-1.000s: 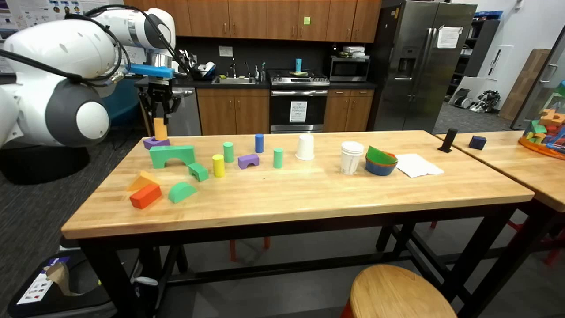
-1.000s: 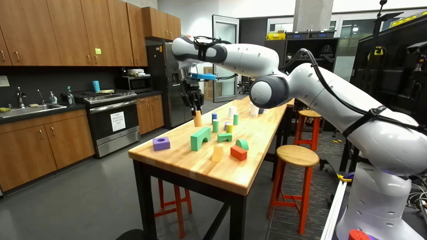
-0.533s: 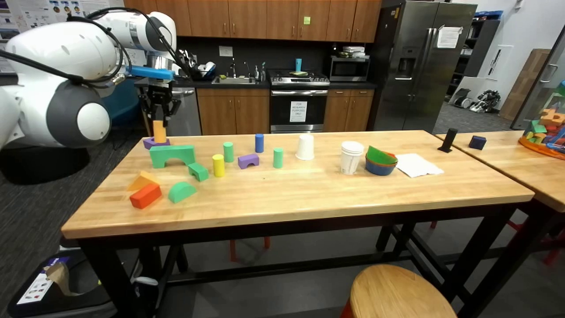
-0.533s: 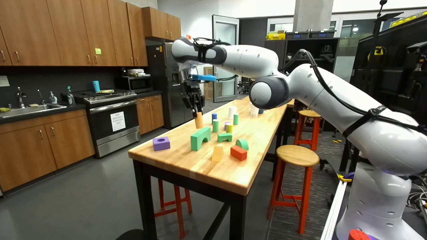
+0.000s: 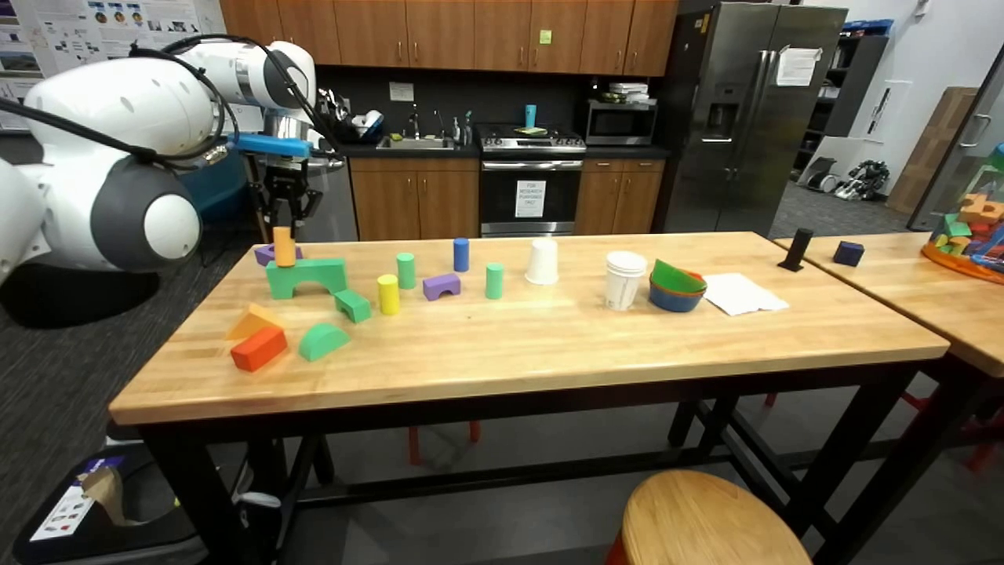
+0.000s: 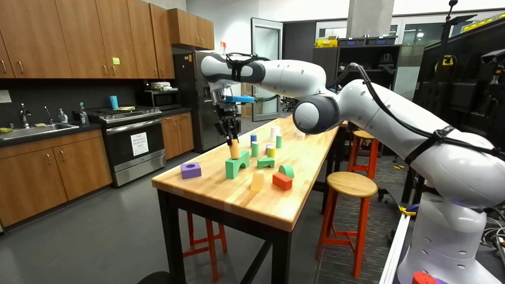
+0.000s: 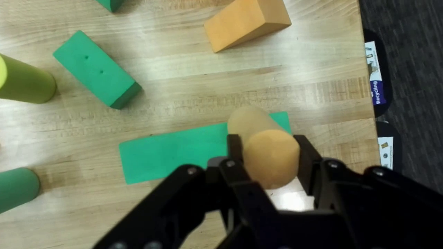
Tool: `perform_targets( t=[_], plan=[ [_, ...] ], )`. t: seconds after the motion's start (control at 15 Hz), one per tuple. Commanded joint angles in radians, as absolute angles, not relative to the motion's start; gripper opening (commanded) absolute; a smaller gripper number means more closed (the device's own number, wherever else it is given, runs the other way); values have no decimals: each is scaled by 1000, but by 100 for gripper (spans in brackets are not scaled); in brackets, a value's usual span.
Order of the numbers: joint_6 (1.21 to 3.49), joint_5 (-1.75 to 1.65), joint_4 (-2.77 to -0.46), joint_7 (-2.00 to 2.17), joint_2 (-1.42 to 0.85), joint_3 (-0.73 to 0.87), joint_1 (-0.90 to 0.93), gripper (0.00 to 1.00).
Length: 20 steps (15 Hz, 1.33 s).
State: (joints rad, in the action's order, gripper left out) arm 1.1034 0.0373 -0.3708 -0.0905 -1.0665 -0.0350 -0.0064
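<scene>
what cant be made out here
Wrist view: underside of the orange cylinder, hidden by its own body, so contact with the green arch is unclear.
Wrist view: yellow cylinder, cut off by left edge.
In an exterior view: block container, cut off by right edge.
In an exterior view: poster print, too small.

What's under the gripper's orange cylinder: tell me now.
One end of the green arch block lies beneath the orange cylinder. The cylinder covers part of the block's top; whether the two touch can't be seen.
</scene>
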Motion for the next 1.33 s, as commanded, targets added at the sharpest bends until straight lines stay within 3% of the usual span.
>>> perform_targets(
  t=[0.0, 1.27],
  plan=[
    [1123, 37, -386, -96, -1058, -37, -3, 15],
    [1197, 46, -392, -83, -1036, -42, -3, 15]
  ],
)
